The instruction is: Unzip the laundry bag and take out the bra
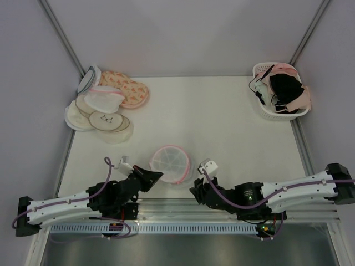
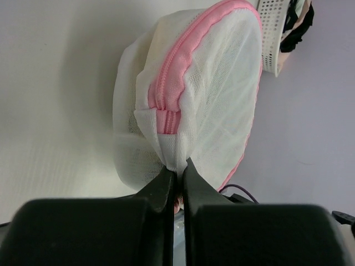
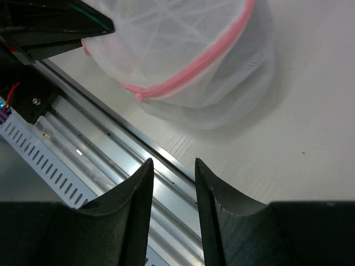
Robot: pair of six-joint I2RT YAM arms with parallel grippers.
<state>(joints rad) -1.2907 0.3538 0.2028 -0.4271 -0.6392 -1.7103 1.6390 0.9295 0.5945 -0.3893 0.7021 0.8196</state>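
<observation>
Overhead, I see a flat white table [image 1: 222,138] with my two arms reaching in from its near edge. At its far right corner sits a white perforated plastic basket [image 1: 270,114] holding black and pale pink bras [image 1: 285,88]. At the far left lies a heap of round mesh pouches [image 1: 105,105], one peach and floral. Near the front edge, between my arms, rests the small round white mesh laundry bag [image 1: 171,162], its pink zipper trim [image 2: 172,83] closed where visible. My left gripper [image 2: 177,176] is clenched on a fold of mesh below the zipper's end. My right gripper [image 3: 173,166] is released, fingers apart, hovering above the metal rail [image 3: 111,160] just beside the bag.
</observation>
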